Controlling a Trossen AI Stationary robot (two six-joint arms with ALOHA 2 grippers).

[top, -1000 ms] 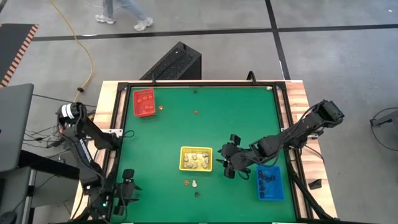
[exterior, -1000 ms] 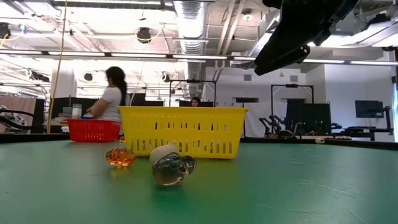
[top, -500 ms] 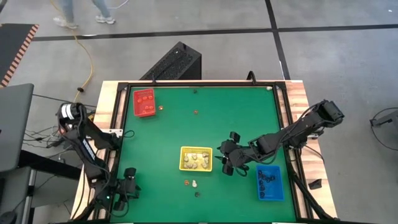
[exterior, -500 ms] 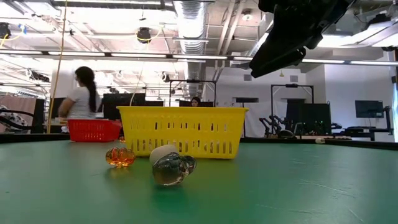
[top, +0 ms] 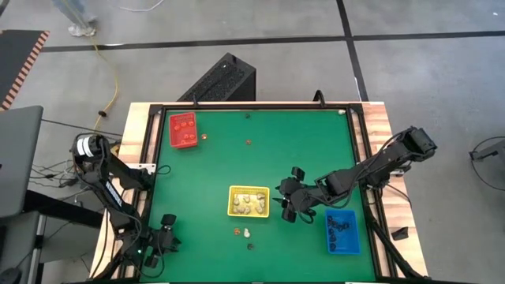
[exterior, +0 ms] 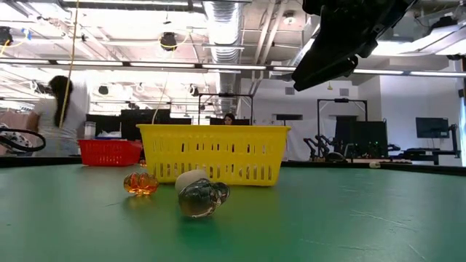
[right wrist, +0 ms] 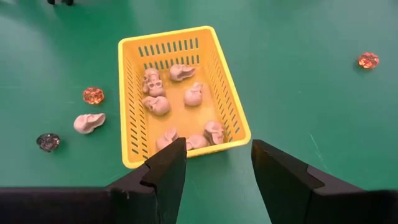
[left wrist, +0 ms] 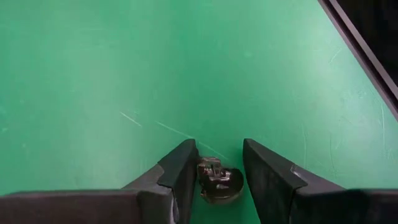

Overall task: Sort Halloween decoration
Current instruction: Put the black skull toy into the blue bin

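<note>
A dark trinket [left wrist: 219,180] is lying between the left gripper [left wrist: 217,171]'s parted fingers, low over the green table [left wrist: 93,74]. The right gripper [right wrist: 214,165] is hovering with fingers apart, just short of the yellow tray [right wrist: 227,87] holding cream skulls [right wrist: 155,104].

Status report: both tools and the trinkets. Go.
Left tool straddling small dark glossy trinket. Right tool open, empty, beside yellow slotted plastic tray. Nothing in the way.
</note>
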